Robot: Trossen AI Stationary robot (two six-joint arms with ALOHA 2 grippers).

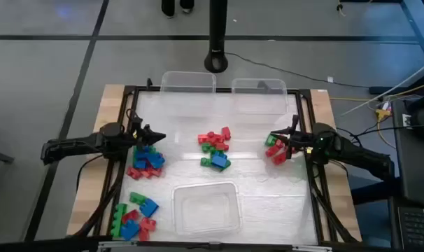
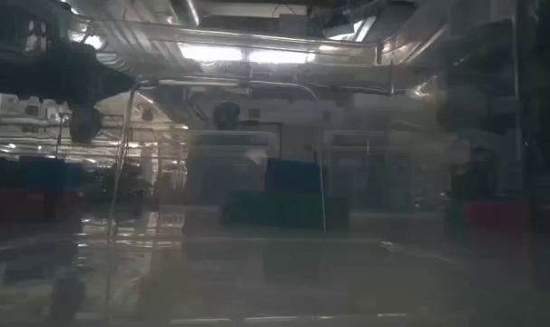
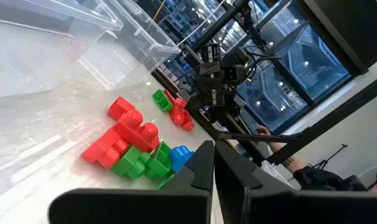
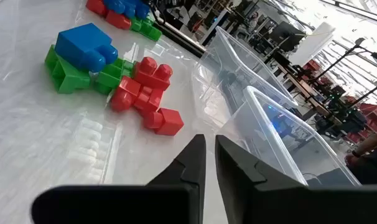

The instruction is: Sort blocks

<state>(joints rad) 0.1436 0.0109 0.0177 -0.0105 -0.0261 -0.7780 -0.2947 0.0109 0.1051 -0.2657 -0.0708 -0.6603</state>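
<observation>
Both arms are reaching inward well above the table (image 1: 268, 183) from its sides: the left gripper (image 1: 160, 136) is hanging over the left blocks (image 1: 146, 162), the right gripper (image 1: 273, 137) beside the right blocks (image 1: 276, 149), and each is pinched closed with nothing between its fingers. The red, green and blue blocks are lying in four clusters: left, centre (image 1: 214, 148), right and front left (image 1: 133, 215). Three clear bins are sitting on the table, two (image 1: 188, 82) (image 1: 259, 95) at the far edge and one (image 1: 205, 207) at the near edge.
</observation>
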